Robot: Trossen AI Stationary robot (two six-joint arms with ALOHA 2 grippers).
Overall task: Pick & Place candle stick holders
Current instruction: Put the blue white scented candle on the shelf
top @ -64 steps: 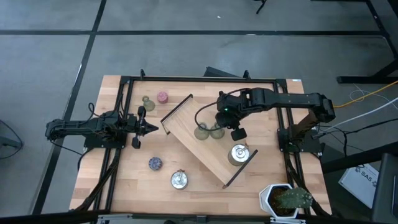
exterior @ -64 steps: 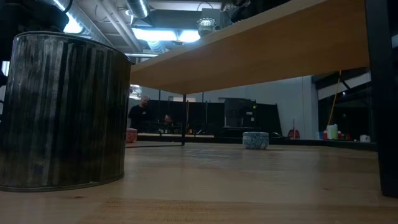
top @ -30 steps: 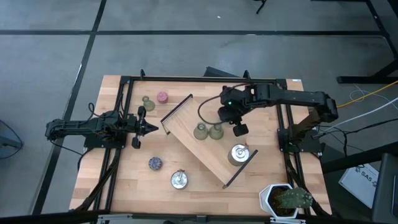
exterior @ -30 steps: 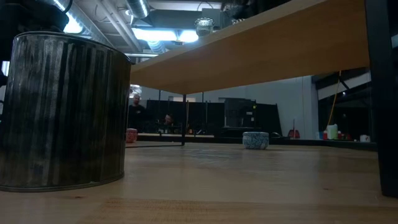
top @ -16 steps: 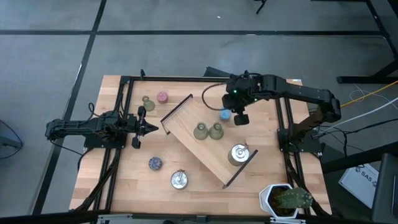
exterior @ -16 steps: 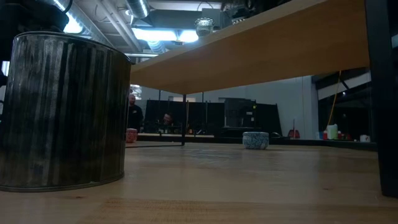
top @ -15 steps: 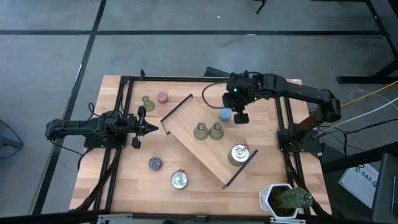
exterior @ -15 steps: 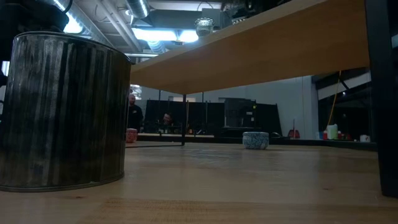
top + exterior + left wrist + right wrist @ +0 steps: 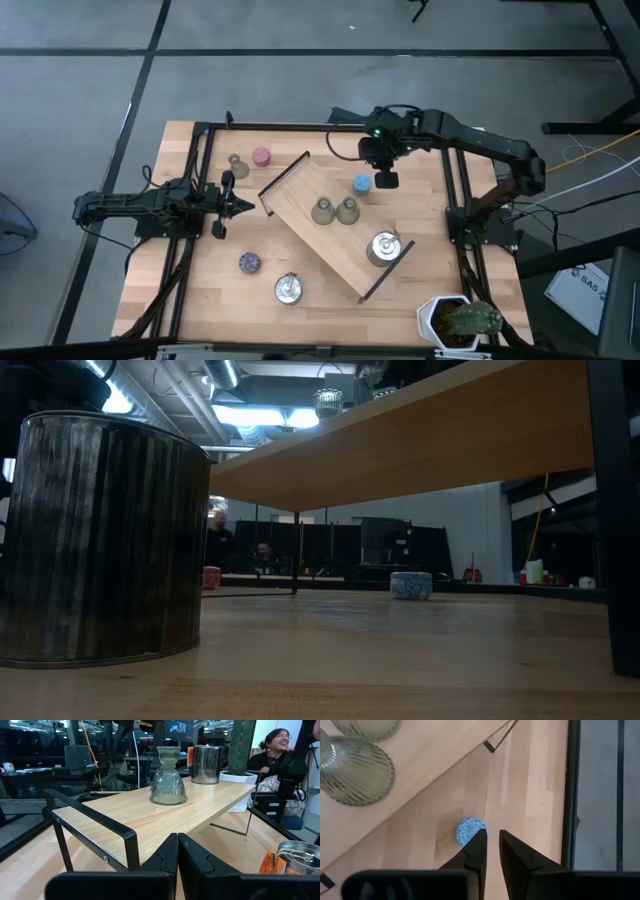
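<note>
The wooden tray (image 9: pixel 300 215) lies slantwise on the table. On it stand two olive-green holders (image 9: pixel 322 210) (image 9: pixel 347 210) and a silver holder (image 9: pixel 383 247). A blue holder (image 9: pixel 362 183) rests on the table past the tray's far side. My right gripper (image 9: pixel 385 180) hangs just right of the blue holder, its fingers a narrow gap apart and empty; the blue holder shows beside one finger in the right wrist view (image 9: pixel 470 831). A third olive holder (image 9: pixel 238 165), a pink (image 9: pixel 261 156), a purple (image 9: pixel 249 262) and a second silver holder (image 9: pixel 289 289) stand on the table's left half. My left gripper (image 9: pixel 236 205) waits shut at the left.
A potted plant (image 9: pixel 460 320) stands at the near right corner. Black frame rails (image 9: pixel 455 200) run along the table's left and right sides. The tray's black end handle (image 9: pixel 95 827) is close before my left gripper. People (image 9: pixel 275 742) are in the room beyond the table.
My right gripper has moved from above the two olive holders on the tray toward the table's far edge and now hangs beside the blue holder. The holders on the tray stay in place.
</note>
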